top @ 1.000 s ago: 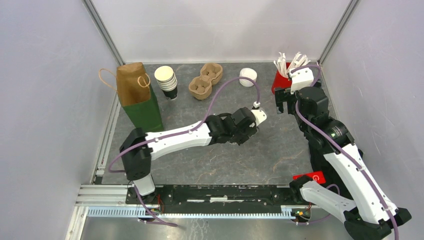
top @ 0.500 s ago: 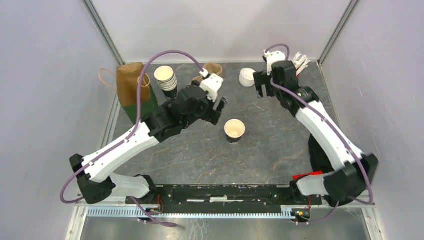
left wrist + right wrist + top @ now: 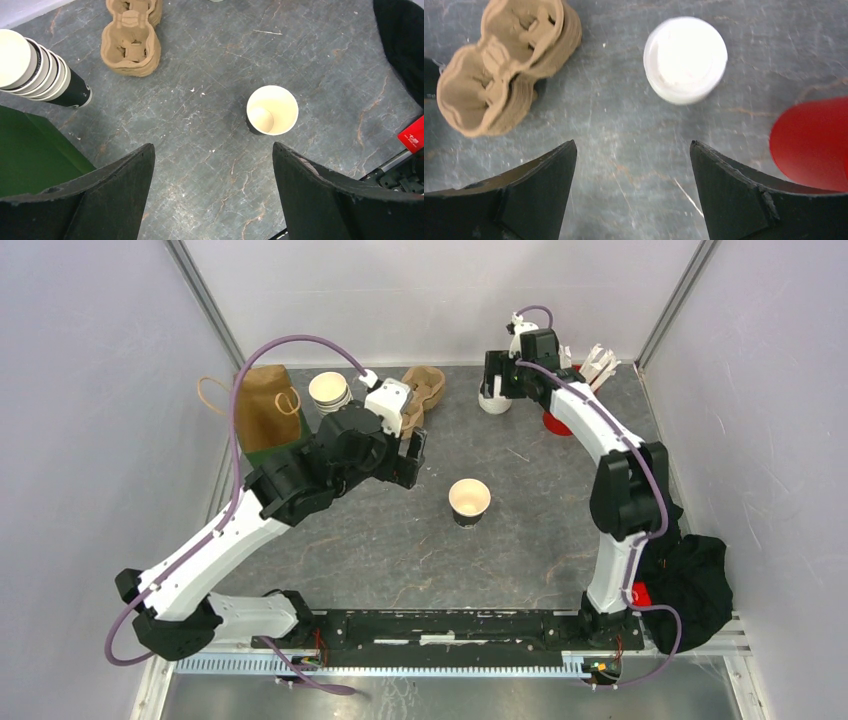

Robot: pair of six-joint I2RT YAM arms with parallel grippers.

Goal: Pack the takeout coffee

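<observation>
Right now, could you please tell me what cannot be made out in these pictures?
Lid stack: blurred in the right wrist view, partly under the right gripper from above; lid count unclear.
Red holder: cut by the right wrist view's edge; the right arm covers most of it from above.
Paper bag: the left arm hides its lower part in the top view; contents unseen.

**A plain, evenly lit booth**

The table [image 3: 540,560] has a dark grey top with a stone pattern, thin veins and small pale scratches. Plain pale panels close it in: a left wall [image 3: 90,440], a back wall [image 3: 440,290] and a right wall [image 3: 780,390]. Metal posts [image 3: 206,300] stand at the far corners. The light is soft and even.
</observation>
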